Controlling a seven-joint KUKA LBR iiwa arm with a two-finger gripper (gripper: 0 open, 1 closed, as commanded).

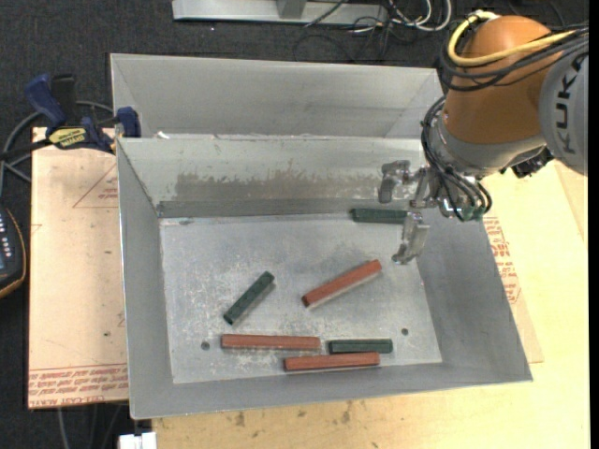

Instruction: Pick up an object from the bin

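item: dark green bar [374,215], slim and straight, lying level across the view, at the right rear of the bin [281,171] where the floor meets the back wall; its right end sits between the two fingers of the gripper [403,215]. gripper: open around that end of the bar, one finger above it and one below in the view, left end of the bar jutting free. arm [496,73]: orange-covered wrist with cables, entering from the right over the bin's right rear corner. other contents, all flat on the floor and well apart from the gripper: slanted red-brown bar [343,283], nearest, just below the gripper; slanted green bar [249,297], left of centre; long red-brown bar [270,342], near the front; short green bar [360,347], just beside its right end; front red-brown bar [332,362], right beneath the short green one, whether touching it cannot be told.
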